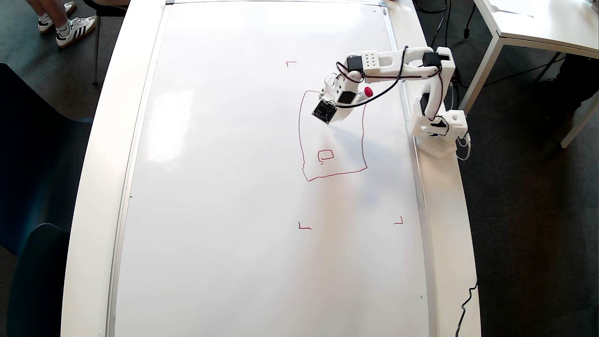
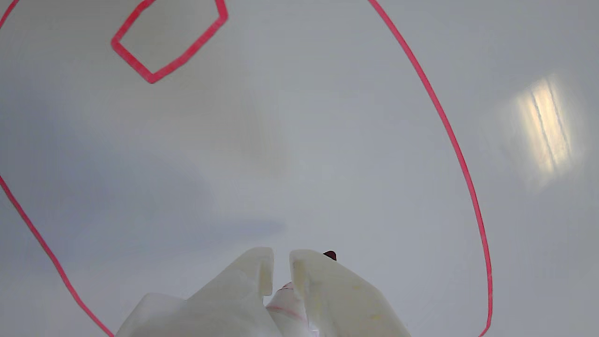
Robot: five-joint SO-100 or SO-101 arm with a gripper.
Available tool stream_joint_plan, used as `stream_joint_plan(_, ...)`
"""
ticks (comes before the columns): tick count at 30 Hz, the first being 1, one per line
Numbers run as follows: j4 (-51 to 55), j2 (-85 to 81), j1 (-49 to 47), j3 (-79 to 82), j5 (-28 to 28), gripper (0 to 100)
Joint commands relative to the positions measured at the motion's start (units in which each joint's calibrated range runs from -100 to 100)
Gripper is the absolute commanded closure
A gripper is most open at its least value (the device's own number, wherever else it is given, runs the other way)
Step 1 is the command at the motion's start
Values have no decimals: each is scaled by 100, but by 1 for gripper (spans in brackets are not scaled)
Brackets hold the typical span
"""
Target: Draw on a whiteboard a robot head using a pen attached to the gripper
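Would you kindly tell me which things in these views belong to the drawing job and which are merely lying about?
Job:
- whiteboard
- robot head, a red outline with one small box inside
- pen, red end showing
- pincer, closed round the pen

Lying about:
- corner marks
- second table
- chair
- someone's shoes
- floor cables

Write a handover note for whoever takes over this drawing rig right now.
Gripper: fingers nearly closed around the pen, whose dark tip peeks out beside them in the wrist view; it sits over the upper part of the outline.
Whiteboard: flat on the table, red corner marks visible.
Done: the robot head has its big wobbly outline and one small square inside, near the lower edge in the overhead view.
Left: the remaining inner features and any stalked box outside; none are visible yet.
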Motion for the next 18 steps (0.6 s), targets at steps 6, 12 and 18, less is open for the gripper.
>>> stream_joint_plan(6, 30, -312, 419, -20, 110, 99)
stream_joint_plan(12, 21, -295, 360, 52, 56, 99)
stream_joint_plan(18, -48, -77, 360, 16, 51, 99)
